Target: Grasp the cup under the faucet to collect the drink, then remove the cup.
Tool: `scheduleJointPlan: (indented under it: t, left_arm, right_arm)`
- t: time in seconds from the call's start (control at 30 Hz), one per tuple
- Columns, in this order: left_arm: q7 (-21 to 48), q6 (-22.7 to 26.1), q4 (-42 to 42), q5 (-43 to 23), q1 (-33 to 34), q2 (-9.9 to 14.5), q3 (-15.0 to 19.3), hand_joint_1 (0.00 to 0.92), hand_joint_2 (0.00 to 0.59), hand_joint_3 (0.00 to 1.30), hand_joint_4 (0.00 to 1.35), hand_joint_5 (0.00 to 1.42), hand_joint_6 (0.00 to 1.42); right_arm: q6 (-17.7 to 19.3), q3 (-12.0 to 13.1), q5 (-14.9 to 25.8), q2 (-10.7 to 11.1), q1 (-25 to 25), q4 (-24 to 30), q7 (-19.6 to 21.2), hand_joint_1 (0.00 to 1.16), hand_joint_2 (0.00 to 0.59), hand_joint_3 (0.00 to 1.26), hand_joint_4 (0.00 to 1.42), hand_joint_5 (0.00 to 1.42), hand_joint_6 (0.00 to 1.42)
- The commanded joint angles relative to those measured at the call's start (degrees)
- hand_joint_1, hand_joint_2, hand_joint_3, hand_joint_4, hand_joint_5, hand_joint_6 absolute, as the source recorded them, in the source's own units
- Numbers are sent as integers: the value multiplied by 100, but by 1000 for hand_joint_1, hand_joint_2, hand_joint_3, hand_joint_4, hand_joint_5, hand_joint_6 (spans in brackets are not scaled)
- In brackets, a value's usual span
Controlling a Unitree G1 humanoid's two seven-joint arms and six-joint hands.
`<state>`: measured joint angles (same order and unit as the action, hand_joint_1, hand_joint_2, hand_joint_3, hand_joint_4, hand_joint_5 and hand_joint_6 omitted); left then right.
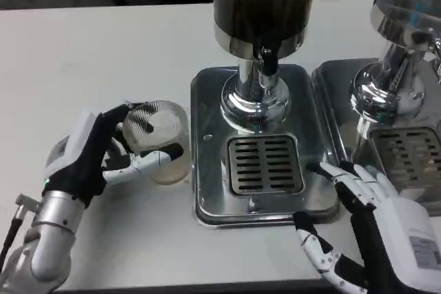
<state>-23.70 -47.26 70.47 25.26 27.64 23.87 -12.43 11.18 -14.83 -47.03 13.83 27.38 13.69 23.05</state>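
- On my feed the left hand [103, 153] sat at the left middle of the frame; its fingers were wrapped around the cup [164, 141], a translucent one with a ribbed rim; it plainly held it
- The cup stood on the white table [83, 60], just beside the left edge of the steel drip tray [207, 191]; it was not under the faucet [267, 56]
- The faucet, a dark spout, hung from the drink dispenser [265, 5] at the top centre; below it I saw the chrome pedestal and the slotted grate [264, 164], with nothing on the grate
- The right hand [375, 228] lay at the lower right, fingers spread and holding nothing; its fingertips [324, 169] reached the tray's right edge
- A second dispenser [406, 39] stood at the upper right on its own tray
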Motion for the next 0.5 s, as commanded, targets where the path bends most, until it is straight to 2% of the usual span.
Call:
scheduleJointPlan:
  t: [0.03, 0.5]
  left_arm:
    - [-370, -110, -83, 74, -43, 0, 20, 448, 61, 573, 630, 947, 1176]
    - [-1128, -369, -267, 408, -16, 129, -7, 470, 39, 633, 692, 1000, 1241]
  right_arm:
    - [57, 18, 83, 29, -4, 42, -51, 382, 406, 260, 247, 134, 65]
    - [121, 31, 181, 60, -134, -80, -33, 386, 406, 251, 247, 133, 75]
